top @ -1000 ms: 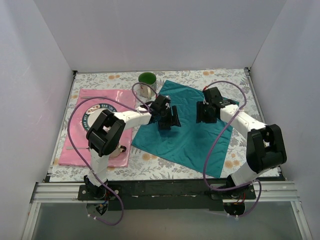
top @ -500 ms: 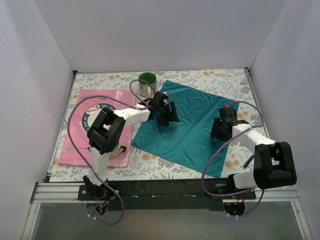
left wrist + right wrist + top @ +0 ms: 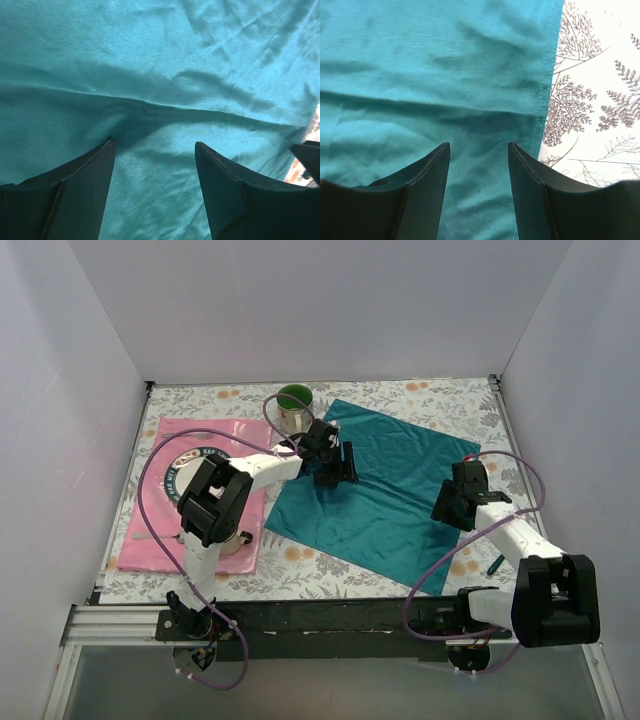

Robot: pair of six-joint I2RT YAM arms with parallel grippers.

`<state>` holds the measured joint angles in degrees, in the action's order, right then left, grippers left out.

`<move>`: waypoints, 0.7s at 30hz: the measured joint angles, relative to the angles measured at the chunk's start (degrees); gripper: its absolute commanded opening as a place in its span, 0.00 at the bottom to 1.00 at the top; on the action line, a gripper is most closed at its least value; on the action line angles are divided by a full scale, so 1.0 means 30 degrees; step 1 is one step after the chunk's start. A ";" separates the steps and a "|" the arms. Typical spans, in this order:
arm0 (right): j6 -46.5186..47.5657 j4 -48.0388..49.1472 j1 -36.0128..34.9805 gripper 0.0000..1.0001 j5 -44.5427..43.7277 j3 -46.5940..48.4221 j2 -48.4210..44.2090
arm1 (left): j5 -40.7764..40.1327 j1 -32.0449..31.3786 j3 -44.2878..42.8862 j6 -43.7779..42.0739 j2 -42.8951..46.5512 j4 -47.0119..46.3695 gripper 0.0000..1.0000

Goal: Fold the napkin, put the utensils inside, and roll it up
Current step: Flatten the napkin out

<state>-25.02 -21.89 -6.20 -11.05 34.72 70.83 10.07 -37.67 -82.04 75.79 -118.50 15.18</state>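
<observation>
The teal napkin [image 3: 385, 490] lies spread flat as a diamond on the floral table. My left gripper [image 3: 336, 464] hangs open over its left part. From the left wrist the napkin [image 3: 150, 60] fills the view, with a long crease, and the left gripper [image 3: 154, 144] holds nothing. My right gripper [image 3: 455, 506] stands open at the napkin's right edge. In the right wrist view the open gripper [image 3: 478, 145] sits just inside the hem of the napkin [image 3: 420, 65]. A slim dark green utensil [image 3: 495, 563] lies on the table inside the bend of the right arm.
A pink placemat [image 3: 160, 530] with a round plate [image 3: 190, 468] lies at the left, partly under the left arm. A green mug [image 3: 294, 406] stands behind the napkin's left corner. White walls enclose the table on three sides. Floral tablecloth [image 3: 600, 75] shows beside the hem.
My right gripper has swung from the napkin's middle out to its right edge, toward the near side. The left gripper has shifted slightly back. The napkin lies as before.
</observation>
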 measured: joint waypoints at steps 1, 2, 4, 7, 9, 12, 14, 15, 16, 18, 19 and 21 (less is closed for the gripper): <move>0.0153 -0.0160 -0.0058 0.61 0.0095 0.0051 -0.0335 | -0.0007 0.0007 -0.0080 -0.0117 -0.0007 0.0175 0.66; 0.0306 -0.0277 -0.0124 0.61 0.0255 0.0146 -0.0605 | -0.0044 0.0022 -0.0160 -0.0233 0.0000 0.0379 0.67; 0.0809 -0.0299 -0.0299 0.64 0.0918 0.0532 -0.1013 | 0.0066 0.0022 -0.0211 -0.0393 0.0036 0.0583 0.67; 0.1778 -0.0117 -0.0641 0.70 0.2543 0.1523 -0.1042 | 0.0379 0.0036 -0.0204 -0.0488 0.0408 0.1086 0.68; 0.2353 0.0393 -0.0947 0.70 0.3424 0.1843 -0.0954 | 0.0459 0.0036 0.0029 -0.0481 0.1180 0.1377 0.69; 0.2900 0.0882 -0.1333 0.69 0.4044 0.2120 -0.0153 | 0.0466 0.0036 0.0401 -0.0517 0.2951 0.1712 0.70; 0.2900 0.0933 -0.1326 0.67 0.3934 0.2535 0.0903 | 0.0459 0.0036 0.0685 -0.0627 0.4146 0.1719 0.68; 0.2885 0.0925 -0.1239 0.67 0.3767 0.2827 0.1530 | 0.0466 0.0036 0.0991 -0.0634 0.4787 0.1596 0.67; 0.2849 0.0925 -0.1122 0.66 0.3679 0.3140 0.2055 | 0.0488 0.0036 0.1362 -0.0634 0.5370 0.1486 0.64; 0.2754 0.0940 -0.0678 0.65 0.3366 0.4189 0.3461 | 0.0758 0.0036 0.2025 -0.0554 0.5909 0.1188 0.58; 0.2725 0.0933 -0.0430 0.65 0.3220 0.4852 0.4167 | 0.0889 0.0036 0.2353 -0.0488 0.5938 0.0969 0.57; 0.2696 0.1013 -0.0175 0.65 0.2827 0.6011 0.5326 | 0.1151 0.0036 0.3337 -0.0284 0.5843 0.0466 0.57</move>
<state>-16.93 -18.85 -6.72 -2.57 52.75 86.80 13.52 -37.56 -72.03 74.94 -100.97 16.58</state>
